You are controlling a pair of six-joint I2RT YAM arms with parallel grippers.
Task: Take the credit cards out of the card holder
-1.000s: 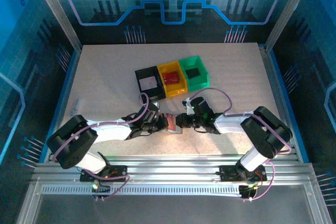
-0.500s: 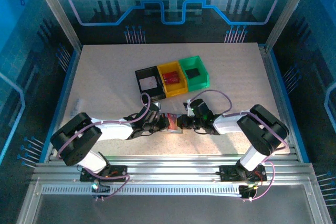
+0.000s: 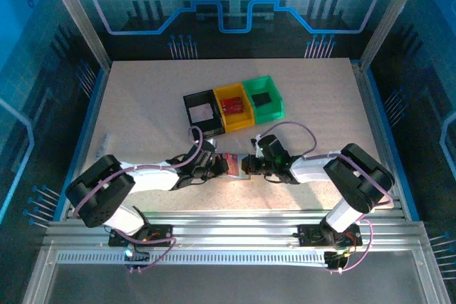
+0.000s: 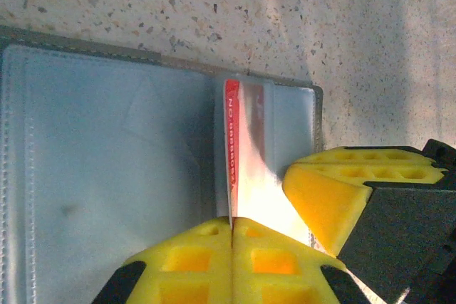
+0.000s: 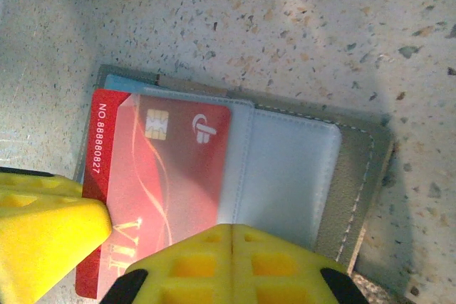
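Against a second ago, little is changing in the top view. The left gripper (image 3: 214, 167) and right gripper (image 3: 251, 164) are still meeting near the table's (image 3: 142, 105) 6 o'clock edge, and only the arms' upper links are sitting a touch differently. The black bin (image 3: 201, 113), yellow bin (image 3: 235, 107) and green bin (image 3: 264, 98) are keeping their row, just toward 12 o'clock from the grippers.

The holder (image 5: 360, 176) is lying open and flat on the table between the two grippers, with the left one at its 9 o'clock and the right at its 3 o'clock. The right wrist view is giving the face of the red card (image 5: 160, 169), with its chip and number. The card is sticking partway out of a clear sleeve toward 9 o'clock, and a left finger is overlapping its 8 o'clock corner. The left wrist view is catching the same card edge-on, its red edge running straight into the seam of the left fingers, which are clamping it. The right fingers are pressed together, their tips sitting over the card and sleeve; whether they are pinching anything I cannot tell.
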